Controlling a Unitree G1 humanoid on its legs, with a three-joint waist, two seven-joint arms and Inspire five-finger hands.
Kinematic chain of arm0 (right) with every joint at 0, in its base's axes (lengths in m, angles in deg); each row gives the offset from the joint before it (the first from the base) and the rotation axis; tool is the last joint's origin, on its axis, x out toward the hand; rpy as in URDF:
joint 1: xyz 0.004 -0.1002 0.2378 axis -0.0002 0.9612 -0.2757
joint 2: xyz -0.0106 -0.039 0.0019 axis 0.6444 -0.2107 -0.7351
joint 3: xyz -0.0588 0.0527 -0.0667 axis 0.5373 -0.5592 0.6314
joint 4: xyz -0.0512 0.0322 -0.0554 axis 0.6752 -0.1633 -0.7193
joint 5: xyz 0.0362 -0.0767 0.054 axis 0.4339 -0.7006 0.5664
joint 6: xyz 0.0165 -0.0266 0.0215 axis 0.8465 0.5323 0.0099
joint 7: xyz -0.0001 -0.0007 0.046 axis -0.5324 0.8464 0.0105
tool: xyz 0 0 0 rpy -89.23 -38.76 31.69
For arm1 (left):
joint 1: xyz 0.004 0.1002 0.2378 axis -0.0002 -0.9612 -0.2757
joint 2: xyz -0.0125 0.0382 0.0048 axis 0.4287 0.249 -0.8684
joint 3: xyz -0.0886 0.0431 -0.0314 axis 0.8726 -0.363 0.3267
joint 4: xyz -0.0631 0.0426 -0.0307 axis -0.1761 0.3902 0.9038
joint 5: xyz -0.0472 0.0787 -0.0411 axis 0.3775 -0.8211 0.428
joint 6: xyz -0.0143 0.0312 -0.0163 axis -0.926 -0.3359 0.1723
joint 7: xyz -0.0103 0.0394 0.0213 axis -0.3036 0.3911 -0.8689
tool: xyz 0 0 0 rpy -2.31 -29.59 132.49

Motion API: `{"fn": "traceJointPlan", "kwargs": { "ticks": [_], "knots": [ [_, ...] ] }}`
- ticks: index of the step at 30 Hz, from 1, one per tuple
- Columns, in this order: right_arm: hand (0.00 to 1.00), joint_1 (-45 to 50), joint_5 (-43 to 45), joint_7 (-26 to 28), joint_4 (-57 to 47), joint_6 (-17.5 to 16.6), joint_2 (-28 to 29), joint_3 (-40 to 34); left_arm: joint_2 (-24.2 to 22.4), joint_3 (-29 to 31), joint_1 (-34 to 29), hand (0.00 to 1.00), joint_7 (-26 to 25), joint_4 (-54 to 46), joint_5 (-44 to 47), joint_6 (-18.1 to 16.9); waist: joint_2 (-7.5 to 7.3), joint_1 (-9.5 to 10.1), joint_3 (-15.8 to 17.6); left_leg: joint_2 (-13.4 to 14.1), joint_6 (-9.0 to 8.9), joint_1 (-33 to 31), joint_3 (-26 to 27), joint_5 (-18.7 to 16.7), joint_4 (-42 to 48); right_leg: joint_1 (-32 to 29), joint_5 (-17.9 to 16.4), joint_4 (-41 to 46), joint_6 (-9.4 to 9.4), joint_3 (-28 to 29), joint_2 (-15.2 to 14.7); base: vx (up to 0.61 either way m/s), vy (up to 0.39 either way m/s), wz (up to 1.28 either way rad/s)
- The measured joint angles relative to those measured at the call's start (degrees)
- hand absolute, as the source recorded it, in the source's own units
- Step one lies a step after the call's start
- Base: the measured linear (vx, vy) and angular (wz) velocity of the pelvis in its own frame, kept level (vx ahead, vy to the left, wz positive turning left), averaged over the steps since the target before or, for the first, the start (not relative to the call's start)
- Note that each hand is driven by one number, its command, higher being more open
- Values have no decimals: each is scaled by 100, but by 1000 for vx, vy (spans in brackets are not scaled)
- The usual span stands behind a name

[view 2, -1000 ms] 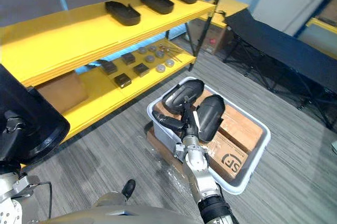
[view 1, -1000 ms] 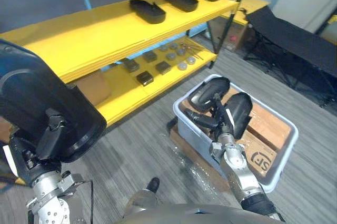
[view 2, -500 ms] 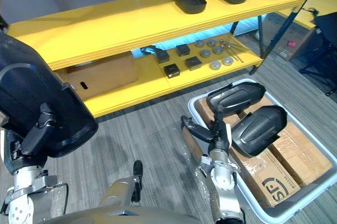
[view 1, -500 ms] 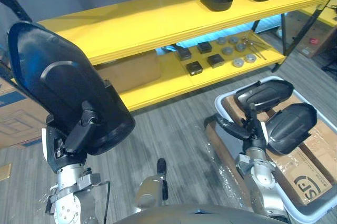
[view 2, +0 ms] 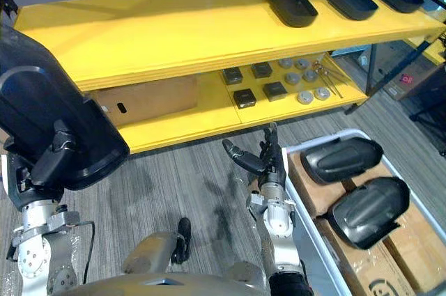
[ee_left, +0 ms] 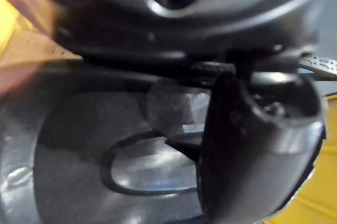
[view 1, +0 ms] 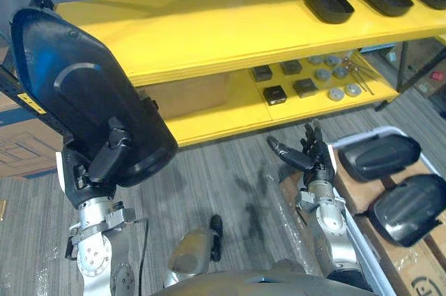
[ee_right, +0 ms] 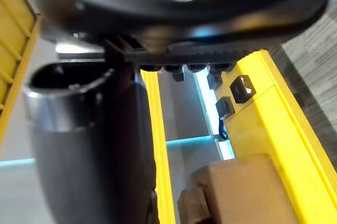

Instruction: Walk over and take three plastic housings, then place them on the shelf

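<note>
Left hand: curled round a large black housing, held up at 9 o'clock.
Right hand: empty, fingers spread, over the floor beside the bin.
Bin: 4 o'clock, two housings inside.
Top shelf: three housings at 1 o'clock.

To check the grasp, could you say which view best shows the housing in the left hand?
Left eye view: the housing shows whole, left hand gripping it. Right eye view crops it; left wrist view is too close.

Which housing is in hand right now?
The large black housing gripped by the left hand; the rest lie on the top shelf or in the white bin.
</note>
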Motion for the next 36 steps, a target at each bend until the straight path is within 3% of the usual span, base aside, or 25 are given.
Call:
{"fn": "traceJointPlan", "kwargs": {
  "ticks": [2, 3, 6, 7, 11, 12, 13, 15, 16, 18, 19, 20, 21, 22, 23, 25, 26, 27, 29, 30, 31, 32, 33, 36],
  "knots": [
    [100, 164, 0, 76, -248, 1, 0, -124, 126, -128, 201, 0, -32, 35, 3, 1, 10, -97, -13, -119, -22, 307, -305, 10, -215, -453, -315, -883, 50, 224, 433, 259, 74, 61],
    [100, 203, 2, 95, -360, 1, -2, -191, 150, -167, 256, 0, -31, 35, 3, 0, 40, -131, -18, -131, -11, 336, -382, 1, -243, -610, -308, -1158, 60, 363, 553, 248, 42, 78],
    [100, 332, 7, 95, -733, 0, -20, -423, 309, -433, 483, 0, -35, 169, -6, -1, 119, -296, -31, -150, 1, 513, -819, -81, -133, -1092, -123, -2182, 326, 1219, 975, 254, -9, 85],
    [100, 441, 9, 83, -853, 0, -23, -459, 334, -579, 500, 0, -40, 268, -31, -1, 118, -312, -32, -150, -30, 677, -969, -185, -54, -1081, -34, -2394, 409, 1418, 1019, 260, -68, 71],
    [100, 528, -9, 51, -1419, -7, -29, -441, 331, -718, 252, 0, 50, 290, -53, -1, 77, -210, -64, -46, -194, 918, -1021, -643, 381, -963, 752, -2798, 184, 1441, 936, 252, -97, 41],
    [100, 493, -12, 2, -1574, -12, -31, -426, 331, -684, 131, 0, 123, 247, -3, -2, 68, -197, -97, 102, -240, 926, -942, -855, 534, -817, 920, -2843, 152, 1332, 908, 226, -139, 25],
    [100, 471, -11, -12, -1608, -17, -31, -422, 331, -650, 74, 0, 189, 225, 60, -4, 40, -166, -120, 144, -273, 928, -936, -912, 581, -766, 921, -2849, 156, 1328, 895, 222, -182, 9],
    [100, 408, -8, -56, -1678, -34, -67, -422, 333, -550, 19, 0, 319, 217, 223, -4, -46, -44, -199, 290, -500, 910, -917, -1074, 706, -598, 933, -2921, 177, 1307, 863, 152, -202, -14],
    [100, 320, -11, -98, -1692, -39, -96, -413, 331, -494, -5, 0, 342, 190, 412, -9, -73, -28, -270, 390, -640, 855, -914, -1177, 777, -427, 991, -3101, 274, 1224, 857, 114, -223, -18],
    [100, 152, -10, -213, -1701, -129, -144, -420, 331, -467, -25, 0, 353, 132, 774, -101, -348, -13, -472, 474, -822, 714, -779, -1437, 964, -86, 1126, -3481, 420, 1190, 841, 149, -365, -33],
    [100, 120, -10, -220, -1698, -146, -165, -425, 312, -467, -21, 0, 353, 134, 796, -121, -350, -11, -473, 504, -850, 687, -759, -1490, 1020, -58, 1057, -3532, 427, 1193, 849, 107, -359, -46],
    [100, 8, -7, -224, -1700, -191, -282, -478, 234, -496, -22, 0, 352, 134, 891, -152, -314, -32, -495, 690, -994, 590, -673, -1677, 1310, 12, 852, -3640, 499, 1162, 1008, 59, -332, -30],
    [100, 33, -5, -220, -1702, -196, -450, -605, 159, -635, -34, 0, 350, 159, 928, -150, -71, -140, -454, 946, -1091, 504, -621, -1737, 1639, 99, 778, -3701, 404, 1085, 1235, 48, -299, -21],
    [100, 57, 1, -213, -1700, -200, -479, -652, 149, -671, -28, 0, 367, 166, 927, -150, -33, -178, -444, 987, -1091, 456, -594, -1733, 1780, 125, 760, -3716, 374, 1059, 1267, 61, -332, 7],
    [100, 170, 11, -142, -1692, -200, -591, -857, 76, -748, -19, 0, 481, 178, 925, -150, 146, -273, -416, 1172, -1062, 204, -443, -1648, 2407, 240, 713, -3756, 294, 1019, 1389, 37, -188, 2],
    [100, 344, 53, -21, -1688, -204, -682, -1180, 26, -742, -7, 0, 602, 183, 913, -150, 255, -368, -401, 1353, -1113, -92, -198, -1332, 3216, 509, 675, -3868, 201, 1041, 1411, 95, -179, -9],
    [100, 446, 138, 48, -1690, -286, -684, -1367, 32, -734, 32, 0, 679, 185, 909, -151, 277, -411, -422, 1436, -1079, -110, 5, -1365, 3179, 704, 704, -4017, 174, 1035, 1374, 128, -135, -9],
    [100, 472, 212, 82, -1693, -371, -684, -1496, 32, -735, 96, 0, 738, 189, 898, -151, 313, -424, -442, 1483, -1077, -102, 93, -1399, 2988, 775, 717, -4069, 168, 1041, 1353, 137, -88, -5],
    [100, 459, 257, 114, -1709, -597, -700, -1794, 39, -730, 422, 0, 886, 185, 668, -163, 432, -502, -524, 1482, -1098, -35, 197, -1325, 1742, 850, 754, -4182, 207, 1060, 1240, 135, 1, -4],
    [100, 421, 258, 121, -1709, -621, -717, -1783, 55, -735, 540, 0, 920, 181, 591, -179, 466, -526, -537, 1453, -1104, 56, 157, -1137, 1193, 837, 758, -4192, 215, 1079, 1217, 92, 85, -27],
    [100, 345, 256, 134, -1707, -620, -763, -1678, 71, -737, 673, 0, 940, 182, 424, -177, 533, -522, -572, 1425, -1102, 218, 85, -717, 594, 786, 769, -4226, 244, 1208, 1216, 40, 136, -55],
    [100, 287, 249, 177, -1708, -618, -797, -1556, 122, -739, 707, 0, 935, 182, 392, -168, 540, -516, -584, 1396, -1135, 384, 125, -367, 389, 785, 783, -4257, 283, 1356, 1183, 69, 198, -75],
    [100, 255, 225, 249, -1730, -618, -795, -1424, 211, -737, 757, 0, 888, 183, 279, -139, 511, -526, -602, 1324, -1102, 502, 235, -235, 238, 789, 779, -4281, 330, 1425, 1128, 66, 176, -60],
    [100, 267, 246, 450, -1886, -619, -791, -1269, 537, -707, 1098, 0, 846, 181, -15, 142, 259, -604, -646, 1011, -970, 658, 460, -9, -286, 680, 874, -4427, 491, 1430, 833, 61, 119, -22]
  ]
}}
